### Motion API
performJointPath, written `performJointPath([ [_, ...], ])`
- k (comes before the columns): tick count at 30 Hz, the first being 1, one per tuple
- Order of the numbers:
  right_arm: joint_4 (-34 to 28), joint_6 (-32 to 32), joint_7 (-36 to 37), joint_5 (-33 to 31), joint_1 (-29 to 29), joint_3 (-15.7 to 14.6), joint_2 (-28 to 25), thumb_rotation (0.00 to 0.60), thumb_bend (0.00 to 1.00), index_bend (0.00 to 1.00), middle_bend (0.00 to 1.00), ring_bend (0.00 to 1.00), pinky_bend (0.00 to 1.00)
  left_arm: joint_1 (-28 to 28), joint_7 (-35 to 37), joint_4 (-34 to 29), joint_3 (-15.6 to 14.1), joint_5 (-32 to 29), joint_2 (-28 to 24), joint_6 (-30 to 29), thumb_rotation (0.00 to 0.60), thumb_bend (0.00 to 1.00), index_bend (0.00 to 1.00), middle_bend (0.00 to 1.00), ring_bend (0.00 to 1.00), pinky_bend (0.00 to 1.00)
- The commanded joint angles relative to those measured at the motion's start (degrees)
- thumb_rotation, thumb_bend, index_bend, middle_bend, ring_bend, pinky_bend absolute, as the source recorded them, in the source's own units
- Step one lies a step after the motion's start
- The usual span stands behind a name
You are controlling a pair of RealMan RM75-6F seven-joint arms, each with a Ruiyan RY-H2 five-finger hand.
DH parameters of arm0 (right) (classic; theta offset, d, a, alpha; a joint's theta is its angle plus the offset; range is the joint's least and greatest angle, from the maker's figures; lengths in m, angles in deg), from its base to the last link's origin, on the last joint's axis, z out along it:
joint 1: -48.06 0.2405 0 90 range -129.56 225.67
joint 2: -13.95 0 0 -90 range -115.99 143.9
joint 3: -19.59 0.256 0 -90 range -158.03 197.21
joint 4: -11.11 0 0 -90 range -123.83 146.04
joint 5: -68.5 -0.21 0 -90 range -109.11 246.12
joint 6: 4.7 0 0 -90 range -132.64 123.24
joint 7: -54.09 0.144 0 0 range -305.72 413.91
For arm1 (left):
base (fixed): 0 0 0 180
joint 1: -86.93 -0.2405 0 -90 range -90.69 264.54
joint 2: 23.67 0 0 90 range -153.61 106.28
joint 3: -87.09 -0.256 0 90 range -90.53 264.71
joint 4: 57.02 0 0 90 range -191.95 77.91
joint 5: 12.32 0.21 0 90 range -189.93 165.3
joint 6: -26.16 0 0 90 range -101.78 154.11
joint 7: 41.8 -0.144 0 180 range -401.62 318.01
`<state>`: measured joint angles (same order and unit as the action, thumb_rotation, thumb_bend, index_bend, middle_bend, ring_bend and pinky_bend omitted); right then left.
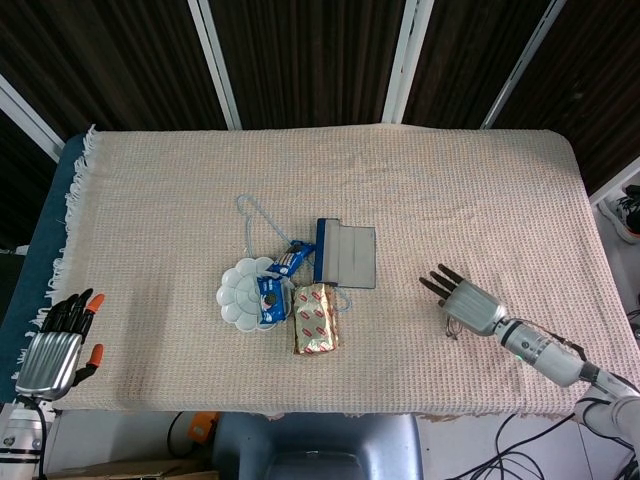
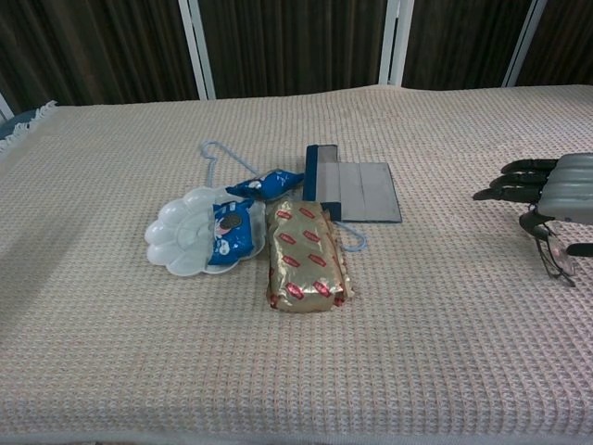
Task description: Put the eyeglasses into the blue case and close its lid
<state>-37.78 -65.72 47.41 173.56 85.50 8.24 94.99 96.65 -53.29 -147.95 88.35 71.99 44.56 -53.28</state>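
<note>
- Right hand (image 2: 565,190) holds the glasses (image 2: 554,252), fingers (image 1: 440,280) stretched over them.
- Left hand (image 1: 58,345) off the desk (image 1: 480,190), fingers spread, empty.
- Case (image 1: 345,254) lies open.

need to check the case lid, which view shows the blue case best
The head view: it looks straight down on the blue case, lying open and flat beside the gold packet. The chest view shows the same case foreshortened, its near edge partly behind that packet.

Lab-like test station, cloth-covered table (image 1: 480,180), dark slatted wall panels (image 1: 300,50)
</note>
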Motion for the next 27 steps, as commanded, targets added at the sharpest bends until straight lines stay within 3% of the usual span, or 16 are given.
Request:
performJointPath([
  [1, 0.0, 0.0, -0.1, -0.1, 0.0, 0.0, -0.1, 0.600, 0.44, 0.66, 0.03, 0.00, 0.00, 0.0, 0.0, 0.0, 0.0, 0.0, 0.0, 0.0, 0.600, 0.44, 0.00, 0.00, 0.00, 0.11],
  [8, -0.3, 0.7, -1.2, -0.6, -0.1, 0.1, -0.5, 0.600, 0.44, 0.64, 0.03, 0.00, 0.00, 0.0, -0.1, -0.1, 0.0, -0.1, 0.0, 0.1, 0.600, 0.44, 0.00, 0.00, 0.00, 0.12],
  [20, -0.3, 1.9, -2.3, -1.5, 0.4, 0.9, -0.5, 0.600, 0.57, 0.66, 0.03, 0.00, 0.00, 0.1, -0.1, -0.2, 0.0, -0.1, -0.1, 0.2, 0.600, 0.44, 0.00, 0.00, 0.00, 0.12],
  [27, 0.6, 1.4, -2.7, -2.5, 0.4, 2.2, 0.5, 0.600, 0.58, 0.70, 0.05, 0.00, 0.00, 0.2, 0.2, -0.1, -0.1, 0.1, -0.2, 0.4, 0.600, 0.44, 0.00, 0.00, 0.00, 0.11],
])
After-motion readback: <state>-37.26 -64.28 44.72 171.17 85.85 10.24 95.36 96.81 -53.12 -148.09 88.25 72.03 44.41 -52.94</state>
